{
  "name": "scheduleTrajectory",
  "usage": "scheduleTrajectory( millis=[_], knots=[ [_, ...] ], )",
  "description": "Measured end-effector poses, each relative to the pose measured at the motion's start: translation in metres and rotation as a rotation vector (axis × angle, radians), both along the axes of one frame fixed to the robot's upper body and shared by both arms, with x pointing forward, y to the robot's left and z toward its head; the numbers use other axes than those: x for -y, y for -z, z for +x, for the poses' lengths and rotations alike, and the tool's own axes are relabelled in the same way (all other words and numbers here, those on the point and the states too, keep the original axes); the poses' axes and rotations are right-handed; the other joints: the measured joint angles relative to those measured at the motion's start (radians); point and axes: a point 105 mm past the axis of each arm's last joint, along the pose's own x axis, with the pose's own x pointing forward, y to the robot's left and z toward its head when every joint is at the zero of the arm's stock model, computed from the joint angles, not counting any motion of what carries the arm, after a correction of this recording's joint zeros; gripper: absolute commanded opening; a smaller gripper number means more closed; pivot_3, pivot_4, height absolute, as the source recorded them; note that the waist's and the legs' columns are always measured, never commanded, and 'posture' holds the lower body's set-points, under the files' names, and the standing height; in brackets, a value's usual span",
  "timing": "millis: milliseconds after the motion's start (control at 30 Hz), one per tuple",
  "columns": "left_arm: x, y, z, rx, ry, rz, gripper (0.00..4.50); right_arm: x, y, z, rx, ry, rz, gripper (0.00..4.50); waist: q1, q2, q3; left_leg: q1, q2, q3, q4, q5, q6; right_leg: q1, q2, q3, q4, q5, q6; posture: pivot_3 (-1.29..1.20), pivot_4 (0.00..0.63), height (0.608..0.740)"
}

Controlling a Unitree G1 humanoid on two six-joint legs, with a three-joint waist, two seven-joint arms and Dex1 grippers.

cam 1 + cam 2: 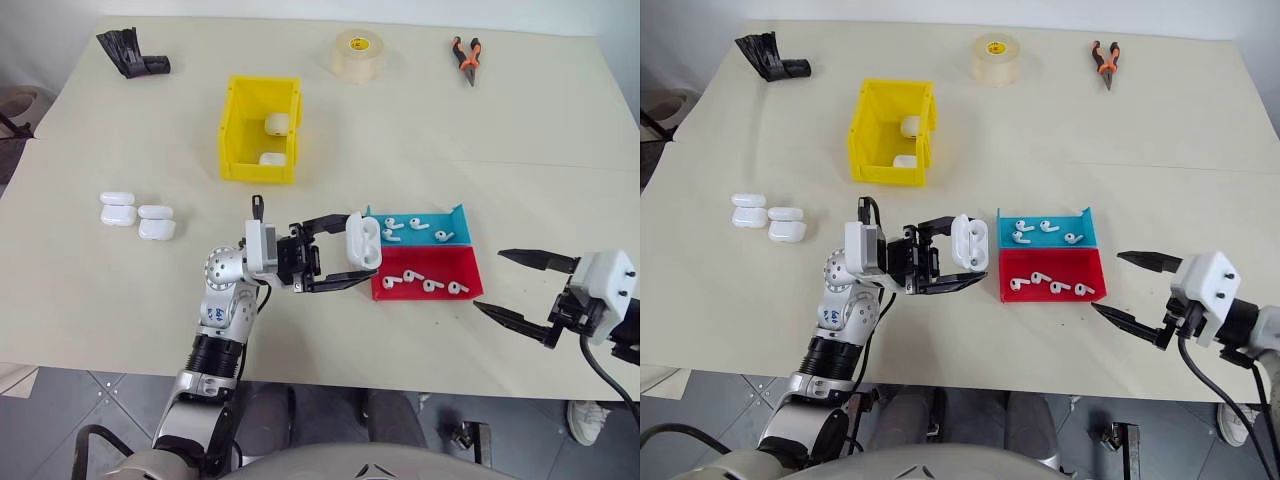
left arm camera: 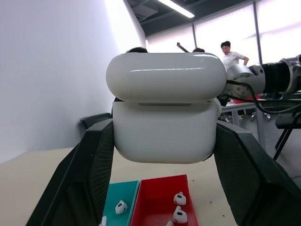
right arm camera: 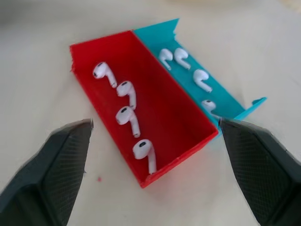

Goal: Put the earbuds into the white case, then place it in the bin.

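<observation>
Left gripper (image 1: 340, 252), closed on a glossy white rounded plastic earbud case (image 1: 363, 240) with its lid ajar, holds it above the beige tabletop (image 1: 500, 140), just left of the shallow red tray (image 1: 385, 292) and blue tray (image 1: 458, 218). Tiny white earbuds (image 3: 127, 94) lie in both trays, ahead of the wide-open, empty right gripper (image 1: 515, 287). The yellow plastic bin (image 1: 232, 130), holding two cases, stands beyond the left gripper.
</observation>
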Motion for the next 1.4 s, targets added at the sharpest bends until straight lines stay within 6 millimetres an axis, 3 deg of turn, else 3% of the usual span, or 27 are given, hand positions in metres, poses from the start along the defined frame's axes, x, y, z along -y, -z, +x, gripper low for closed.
scheduleTrajectory(
  millis=[67, 233, 467, 767, 967, 1067, 1200, 1400],
  knots=[
    [-0.001, 0.001, 0.0, -0.002, -0.001, 0.0, 2.78, -0.006, -0.004, 0.005, -0.02, 0.003, -0.011, 4.5, 0.001, 0.0, 0.0, 0.0, 0.0, -0.001, 0.0, 0.0, 0.0, 0.0, 0.0, 0.0, 0.0, 0.0, 0.0, 0.0, 0.15, 0.74],
    [-0.001, 0.013, -0.004, -0.088, 0.039, 0.062, 2.78, -0.049, -0.024, 0.009, -0.142, -0.119, -0.045, 4.5, 0.001, 0.0, 0.0, -0.001, 0.0, -0.008, 0.0, 0.0, 0.0, -0.001, 0.0, -0.001, -0.001, 0.0, 0.0, 0.0, 0.15, 0.74],
    [-0.003, 0.014, -0.013, -0.093, 0.031, 0.079, 2.78, -0.048, -0.009, 0.018, -0.287, -0.077, -0.285, 4.5, 0.025, -0.001, 0.0, -0.004, -0.001, -0.008, 0.0, -0.001, 0.001, -0.001, -0.001, -0.001, -0.003, 0.0, 0.0, 0.0, 0.15, 0.74],
    [-0.004, 0.014, -0.016, -0.111, 0.016, 0.09, 2.78, -0.048, 0.015, 0.022, -0.296, -0.14, -0.444, 4.5, 0.022, -0.001, 0.0, -0.004, -0.001, -0.005, 0.0, -0.001, 0.001, -0.001, -0.001, -0.002, -0.003, 0.0, 0.0, 0.0, 0.15, 0.74],
    [-0.003, 0.008, -0.013, -0.095, 0.004, 0.081, 2.78, -0.034, 0.022, 0.03, -0.287, -0.143, -0.52, 4.5, 0.022, -0.001, 0.0, -0.004, -0.001, -0.004, 0.0, -0.001, 0.001, -0.001, -0.001, -0.002, -0.003, 0.0, 0.0, 0.0, 0.15, 0.74],
    [-0.003, 0.004, -0.011, -0.077, 0.003, 0.08, 2.78, -0.029, 0.023, 0.032, -0.282, -0.138, -0.541, 3.92, 0.022, -0.001, 0.0, -0.004, -0.001, -0.004, 0.0, -0.001, 0.001, -0.001, -0.001, -0.002, -0.003, 0.0, 0.0, 0.0, 0.15, 0.74],
    [-0.003, 0.004, -0.011, -0.077, 0.003, 0.082, 2.78, -0.028, 0.023, 0.034, -0.28, -0.14, -0.548, 2.6, 0.022, -0.001, 0.0, -0.004, -0.001, -0.004, 0.0, 0.0, 0.001, -0.001, -0.001, -0.002, -0.003, 0.0, 0.0, 0.0, 0.15, 0.74],
    [-0.003, 0.004, -0.011, -0.079, 0.003, 0.082, 2.78, -0.025, 0.02, 0.036, -0.286, -0.139, -0.562, 2.6, 0.022, -0.001, 0.0, -0.004, -0.001, -0.004, 0.0, 0.0, 0.001, -0.001, -0.001, -0.002, -0.003, 0.0, 0.0, 0.0, 0.15, 0.74]
  ],
)
